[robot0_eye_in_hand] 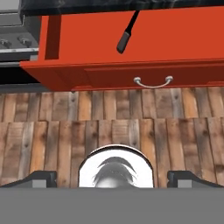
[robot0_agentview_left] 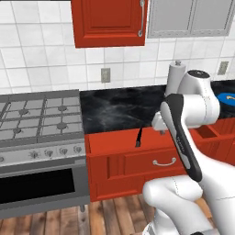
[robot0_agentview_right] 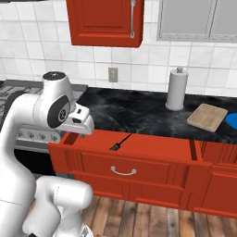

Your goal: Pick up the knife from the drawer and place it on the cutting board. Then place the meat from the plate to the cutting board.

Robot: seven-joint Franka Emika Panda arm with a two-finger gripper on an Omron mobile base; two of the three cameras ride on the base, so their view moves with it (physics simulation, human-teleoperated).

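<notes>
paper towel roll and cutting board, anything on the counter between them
No, just bare black counter between the paper towel roll and the cutting board, seen in the right base view.

Kitchen: gas stove (robot0_agentview_left: 39, 117), black marble counter (robot0_agentview_right: 139, 113), red cabinets (robot0_agentview_left: 109, 22).

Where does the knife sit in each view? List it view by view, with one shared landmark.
Left base view: the knife lies in the open drawer, centre, left of the arm.
Right base view, centre-left, in the drawer.
Hand view, upper centre, in the drawer.
Shared landmark: the curved silver handle on the drawer front, just below the knife and slightly offset.
</notes>
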